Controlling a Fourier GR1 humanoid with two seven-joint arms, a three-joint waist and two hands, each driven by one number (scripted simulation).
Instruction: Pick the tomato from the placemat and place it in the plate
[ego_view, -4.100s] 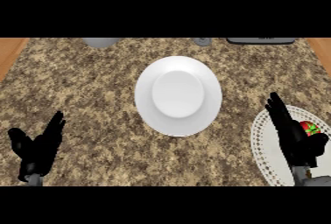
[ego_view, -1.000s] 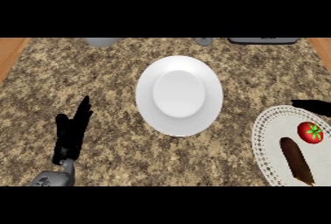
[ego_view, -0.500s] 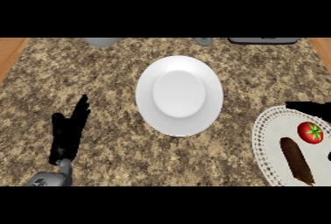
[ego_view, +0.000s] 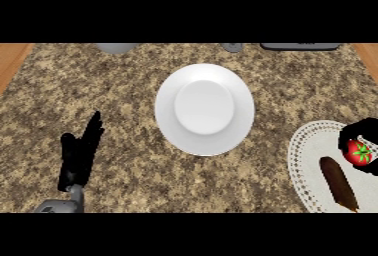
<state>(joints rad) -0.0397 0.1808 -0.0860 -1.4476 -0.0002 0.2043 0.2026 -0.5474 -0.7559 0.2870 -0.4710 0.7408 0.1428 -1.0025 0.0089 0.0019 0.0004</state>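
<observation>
Fingers (ego_view: 357, 131) of the right hand (ego_view: 353, 140) curl around the tomato (ego_view: 359, 152) on the white placemat (ego_view: 314, 160) at the right edge, beside a brown sausage-like piece (ego_view: 339, 183). Speckled granite covers the table (ego_view: 88, 90), wood showing at its sides. An empty white plate (ego_view: 204, 108) sits mid-table. Left hand (ego_view: 80, 154) rests open, fingers straight.

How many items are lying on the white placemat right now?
2: the tomato near the right edge, with the right hand curling round it, and a brown oblong item below it. More may lie out of view.
</observation>
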